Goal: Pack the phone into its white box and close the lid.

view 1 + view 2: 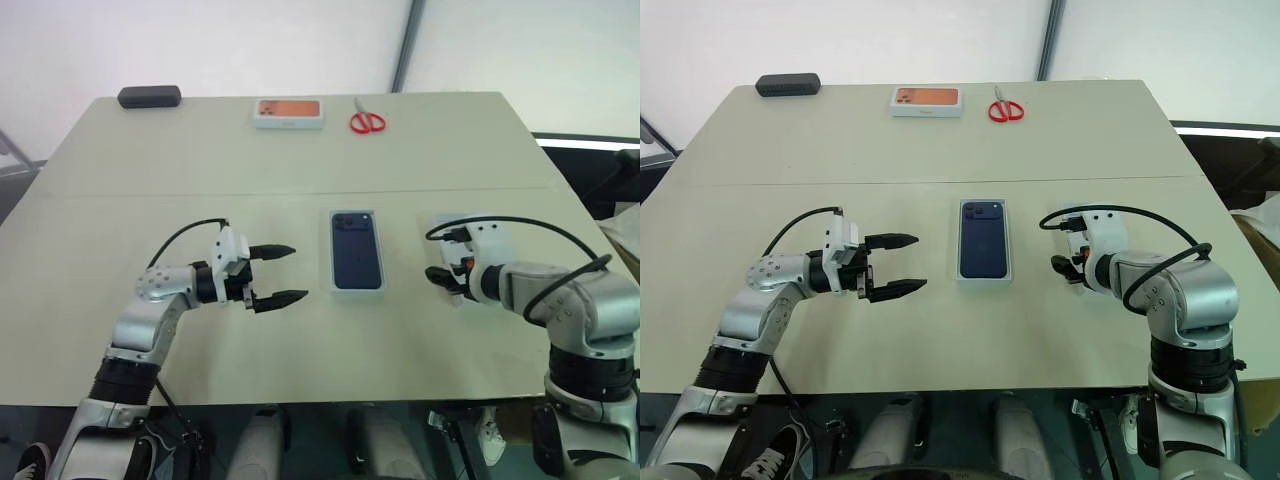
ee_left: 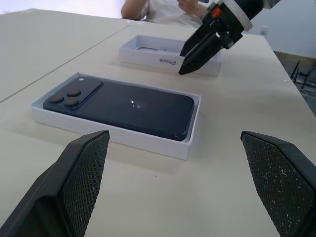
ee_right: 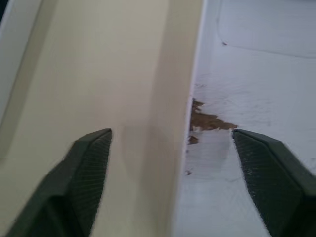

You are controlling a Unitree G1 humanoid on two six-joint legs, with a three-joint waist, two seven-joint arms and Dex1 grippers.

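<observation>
Phone (image 1: pixel 357 250) lies back-up at table centre, between the two grippers: left gripper (image 1: pixel 283 274) just to its left, right gripper (image 2: pixel 193 53) to its right, over the lid (image 2: pixel 153 51). Neither gripper touches the phone.

Containers: the white box (image 2: pixel 148 142) holds the phone, seated flat inside, camera bump at the far end, box rim showing all round. The lid lies open side up on the table (image 1: pixel 300 170) just right of the box, apart from it, with nothing loose in it; a rounded outline shows on its inside floor and a torn brown patch near one wall.

Left gripper: level, pointing right toward the box, fingers (image 2: pixel 79 170) spread wide, holding nothing, clear of the table and box.

Right gripper: tilted down over the lid's left wall. In the right wrist view one finger (image 3: pixel 81 173) stands outside that wall over the bare table, the other inside over the lid floor, so the wall sits between the part-open fingers. Whether they touch the wall I cannot tell; nothing is gripped.

Far edge of table: a black oblong case (image 1: pixel 149 96) at left, a white box with orange picture (image 1: pixel 289 112) mid, red-handled scissors (image 1: pixel 366 120) beside it on the right. A person (image 2: pixel 163 9) sits beyond the table in the left wrist view.
</observation>
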